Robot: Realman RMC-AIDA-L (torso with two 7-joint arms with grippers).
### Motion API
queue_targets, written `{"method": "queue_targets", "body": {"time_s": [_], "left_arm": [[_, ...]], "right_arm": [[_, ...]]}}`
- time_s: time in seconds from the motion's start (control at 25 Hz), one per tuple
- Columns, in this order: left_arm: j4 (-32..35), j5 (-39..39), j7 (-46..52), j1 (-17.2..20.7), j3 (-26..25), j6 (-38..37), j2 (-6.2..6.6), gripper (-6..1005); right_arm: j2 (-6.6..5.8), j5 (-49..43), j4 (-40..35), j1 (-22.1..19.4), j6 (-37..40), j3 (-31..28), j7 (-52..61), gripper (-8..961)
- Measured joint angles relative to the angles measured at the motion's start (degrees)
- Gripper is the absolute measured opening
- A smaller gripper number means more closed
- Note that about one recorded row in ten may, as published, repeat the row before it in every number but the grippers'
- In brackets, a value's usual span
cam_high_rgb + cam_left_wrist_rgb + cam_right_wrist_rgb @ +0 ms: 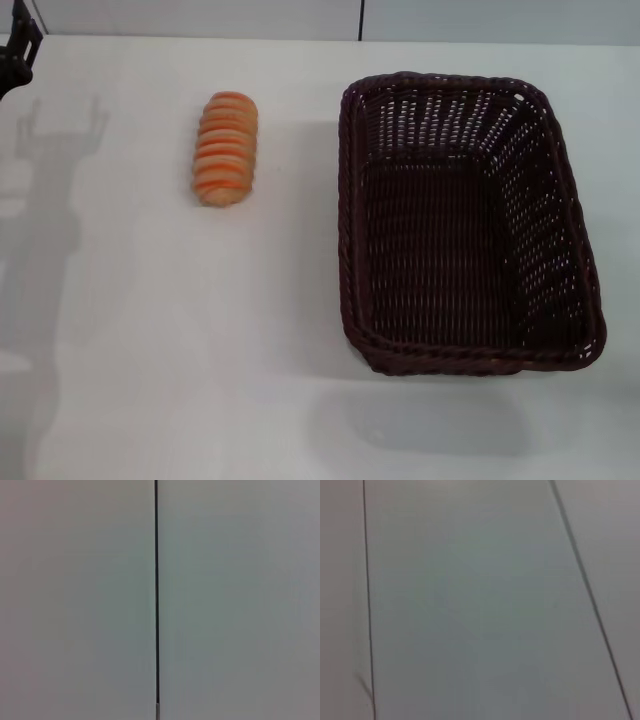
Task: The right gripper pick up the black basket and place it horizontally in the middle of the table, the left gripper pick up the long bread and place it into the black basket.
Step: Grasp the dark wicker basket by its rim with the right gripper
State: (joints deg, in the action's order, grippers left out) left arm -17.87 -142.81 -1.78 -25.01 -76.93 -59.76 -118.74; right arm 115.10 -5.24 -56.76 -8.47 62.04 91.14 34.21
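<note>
The black basket (465,225) stands empty on the right half of the white table (150,350), its long side running away from me. The long bread (226,148), orange with cream stripes, lies on the table to the left of the basket, a clear gap apart, also pointing away from me. Only a black part of my left gripper (18,55) shows, at the far left corner of the head view, well away from the bread. My right gripper is out of view. Both wrist views show only plain pale panels with thin dark seams.
The table's far edge meets a pale wall (200,15) with a dark vertical seam (360,18). The gripper's shadow (55,160) falls on the table left of the bread.
</note>
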Motion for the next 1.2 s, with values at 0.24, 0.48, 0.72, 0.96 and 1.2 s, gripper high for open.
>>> {"method": "queue_targets", "body": {"time_s": [0.24,0.48,0.72,0.96,1.2], "left_arm": [[-0.04,0.38,0.02,-0.31,-0.05,0.01,0.06,816],[0.30,0.42,0.03,-1.21,-0.09,0.08,0.11,818],[0.01,0.43,0.03,-1.35,-0.07,0.66,0.18,818],[0.04,0.40,0.03,-1.35,-0.01,0.73,0.18,818],[-0.06,0.27,0.03,-1.28,0.03,0.77,0.18,818]], "right_arm": [[-0.66,-34.39,-16.44,-1.79,-18.43,-5.10,34.39,841],[-0.24,-67.03,-22.49,0.06,-17.98,-8.59,66.73,841],[3.57,-93.06,-25.46,2.55,-10.95,-16.00,87.87,841],[3.79,-95.17,-23.55,5.66,-8.38,-16.81,88.84,840],[3.79,-95.50,-23.13,7.65,-7.15,-16.09,88.85,839]]}}
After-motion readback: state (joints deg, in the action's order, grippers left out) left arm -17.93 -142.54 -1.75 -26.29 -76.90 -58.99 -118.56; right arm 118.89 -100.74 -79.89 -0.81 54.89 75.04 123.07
